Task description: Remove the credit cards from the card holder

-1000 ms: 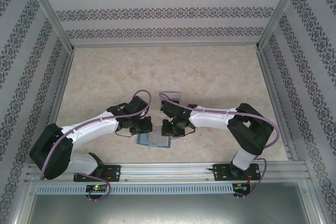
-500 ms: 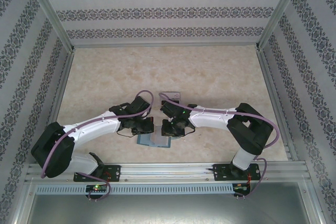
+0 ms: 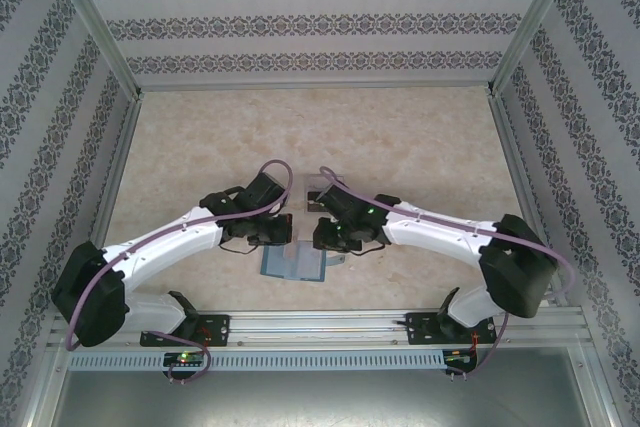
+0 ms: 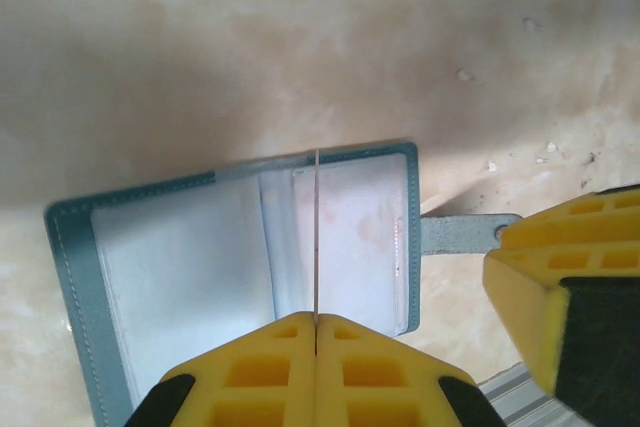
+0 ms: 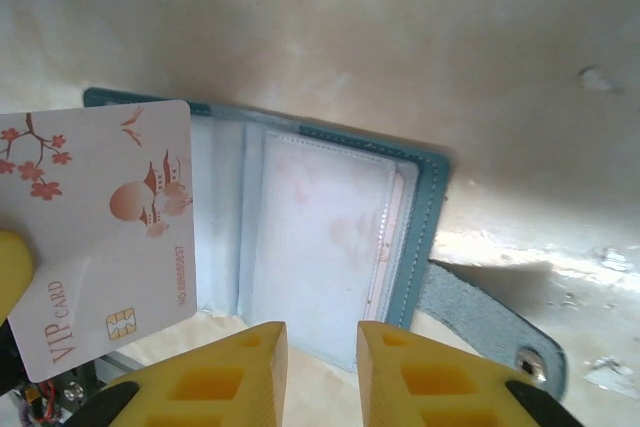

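Pinkish-white card (image 5: 100, 227) w/ "VIP CARD" clamped in L hand (image 4: 316, 322); R hand (image 5: 322, 332) apart, empty, near open card holder (image 5: 432, 237).

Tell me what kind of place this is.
Probably a robot test cell, not a home: two white robot arms bolted to an aluminium rail, a beige marbled tabletop, and patterned wallpaper panels framed by aluminium posts.

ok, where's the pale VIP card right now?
Left side of the right wrist view: the pale VIP card is pinched in the left gripper, held over the open card holder.
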Motion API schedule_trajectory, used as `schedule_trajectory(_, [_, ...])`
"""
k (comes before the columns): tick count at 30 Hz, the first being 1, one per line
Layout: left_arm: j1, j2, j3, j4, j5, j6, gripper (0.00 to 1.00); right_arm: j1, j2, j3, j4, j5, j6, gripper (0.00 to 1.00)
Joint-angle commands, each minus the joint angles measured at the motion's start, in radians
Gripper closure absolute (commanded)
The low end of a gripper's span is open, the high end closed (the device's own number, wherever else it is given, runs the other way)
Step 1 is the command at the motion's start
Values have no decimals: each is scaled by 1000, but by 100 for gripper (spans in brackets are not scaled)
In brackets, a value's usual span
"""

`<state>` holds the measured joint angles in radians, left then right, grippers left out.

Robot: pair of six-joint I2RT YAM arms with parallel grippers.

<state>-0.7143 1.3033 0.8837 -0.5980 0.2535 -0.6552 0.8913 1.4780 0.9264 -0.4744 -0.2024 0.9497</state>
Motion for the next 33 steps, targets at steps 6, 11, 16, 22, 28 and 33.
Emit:
schedule_trajectory(6, [-9, -8, 107, -136, 69, 577, 100, -98, -125, -91, -105, 44, -49, 73])
schedule_trajectory(11, [-10, 5, 172, -158, 91, 885, 100, -172, -210, -124, -170, 51, -87, 72])
schedule_trajectory(16, [-10, 75, 289, -241, 133, 1148, 100, -252, -296, -153, -227, 43, -122, 72])
schedule_trajectory(22, [-10, 191, 447, -333, 42, 1361, 100, -315, -406, -166, -313, 46, -153, 72])
schedule_trajectory(28, [18, 353, 645, -384, 60, 1484, 100, -369, -468, -187, -340, 22, -169, 72])
schedule_trajectory(33, [54, 499, 823, -449, 81, 1545, 100, -379, -482, -181, -364, 18, -178, 72])
